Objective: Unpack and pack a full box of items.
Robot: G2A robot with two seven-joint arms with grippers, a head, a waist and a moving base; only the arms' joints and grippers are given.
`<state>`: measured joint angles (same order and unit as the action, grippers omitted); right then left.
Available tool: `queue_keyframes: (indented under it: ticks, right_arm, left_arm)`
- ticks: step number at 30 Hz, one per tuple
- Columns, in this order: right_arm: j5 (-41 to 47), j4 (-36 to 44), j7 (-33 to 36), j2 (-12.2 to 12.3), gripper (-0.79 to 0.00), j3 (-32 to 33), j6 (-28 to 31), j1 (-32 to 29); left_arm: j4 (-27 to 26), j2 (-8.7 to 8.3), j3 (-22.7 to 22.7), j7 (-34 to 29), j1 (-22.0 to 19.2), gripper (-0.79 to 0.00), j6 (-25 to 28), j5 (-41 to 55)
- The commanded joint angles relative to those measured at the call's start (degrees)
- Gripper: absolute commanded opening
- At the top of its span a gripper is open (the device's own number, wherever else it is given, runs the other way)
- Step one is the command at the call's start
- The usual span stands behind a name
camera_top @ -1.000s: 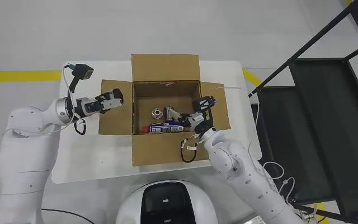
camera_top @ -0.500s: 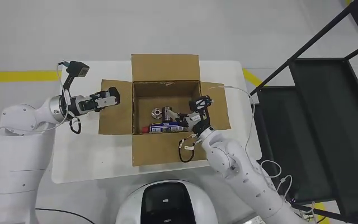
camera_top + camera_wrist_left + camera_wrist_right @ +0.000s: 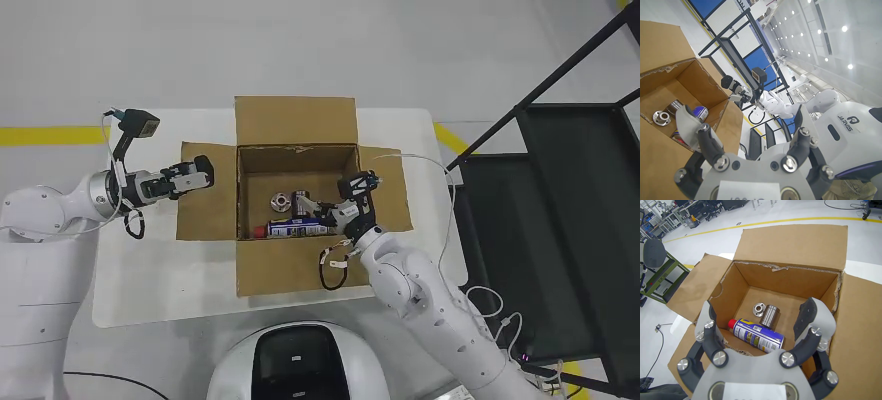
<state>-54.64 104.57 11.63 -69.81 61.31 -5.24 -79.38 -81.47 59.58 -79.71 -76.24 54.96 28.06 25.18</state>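
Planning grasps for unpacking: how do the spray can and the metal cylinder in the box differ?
Look: the spray can is blue with a printed label and a red cap; the metal cylinder is bare grey metal. Size: the spray can is clearly longer than the metal cylinder. Shared: both lie on their sides on the floor of the box, close together.

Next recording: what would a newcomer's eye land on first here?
The open cardboard box at centre, flaps spread, with a blue spray can lying on its side inside beside a metal cylinder and a flanged ring. The right tool hangs open above the box; the left tool, also open, is over its left flap.
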Motion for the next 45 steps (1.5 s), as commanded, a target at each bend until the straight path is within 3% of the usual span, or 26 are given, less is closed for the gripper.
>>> queue_keyframes:
  ticks: [1,28,34,39,45]
  right_arm:
    - [0.0,0.0,0.0,0.0,0.0,0.0,0.0,0.0]
    - [-0.1,-0.1,0.0,0.0,0.0,0.0,0.1,0.0]
    - [4.7,-0.5,9.1,-1.1,0.0,-2.2,-3.2,5.1]
    - [11.3,-3.8,22.0,-2.9,0.0,-5.3,-13.3,13.7]
    - [12.8,-12.2,30.4,-5.4,0.0,-10.9,-23.3,22.6]
  left_arm:
    - [0.0,0.0,0.0,0.0,0.0,0.0,0.0,0.0]
    - [-0.7,-0.12,0.4,1.2,0.4,0.0,-0.9,-2.5]
    - [1.5,-1.03,-2.6,3.0,-1.7,0.0,0.0,-7.8]
    - [2.9,-1.75,-4.3,2.5,-3.0,0.0,1.6,-10.1]
    - [3.5,-2.09,-4.2,2.4,-3.3,0.0,2.4,-11.4]
